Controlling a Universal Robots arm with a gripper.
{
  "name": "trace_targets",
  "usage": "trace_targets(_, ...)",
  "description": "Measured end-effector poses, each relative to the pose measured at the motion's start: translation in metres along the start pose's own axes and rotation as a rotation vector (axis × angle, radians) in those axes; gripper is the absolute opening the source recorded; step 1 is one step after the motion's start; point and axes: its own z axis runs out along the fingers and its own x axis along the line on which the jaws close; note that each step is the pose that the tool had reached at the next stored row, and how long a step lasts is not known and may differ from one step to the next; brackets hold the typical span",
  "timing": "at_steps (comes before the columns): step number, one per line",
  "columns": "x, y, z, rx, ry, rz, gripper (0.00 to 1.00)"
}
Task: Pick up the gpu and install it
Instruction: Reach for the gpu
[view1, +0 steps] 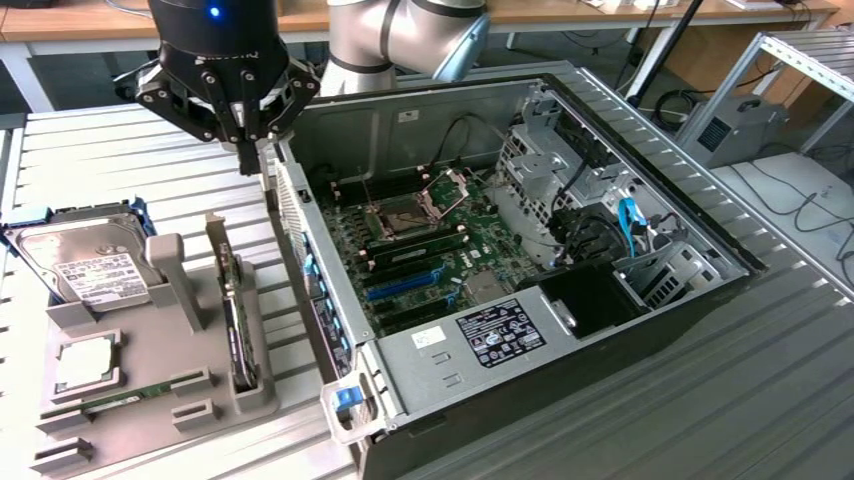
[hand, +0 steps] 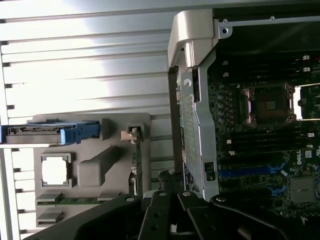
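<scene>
One black gripper (view1: 250, 160) hangs with its fingers pressed together and nothing between them, close to a corner of the open black computer case (view1: 694, 290) and over the slatted metal table (view1: 107, 160). The gpu (view1: 238, 335), a thin green card with a silver end bracket, stands on edge in a slot of the grey moulded holder (view1: 160, 435), apart from the gripper. A silver hard drive with a white label (view1: 87, 270) sits in the same holder.
</scene>
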Motion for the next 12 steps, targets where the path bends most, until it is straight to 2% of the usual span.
trace_targets(2, 0.000, -0.0039, -0.0002, 0.0000, 0.0000, 0.000, 0.11)
trace_targets(12, -0.001, -0.0129, -0.0006, 0.0000, 0.0000, 0.000, 0.11)
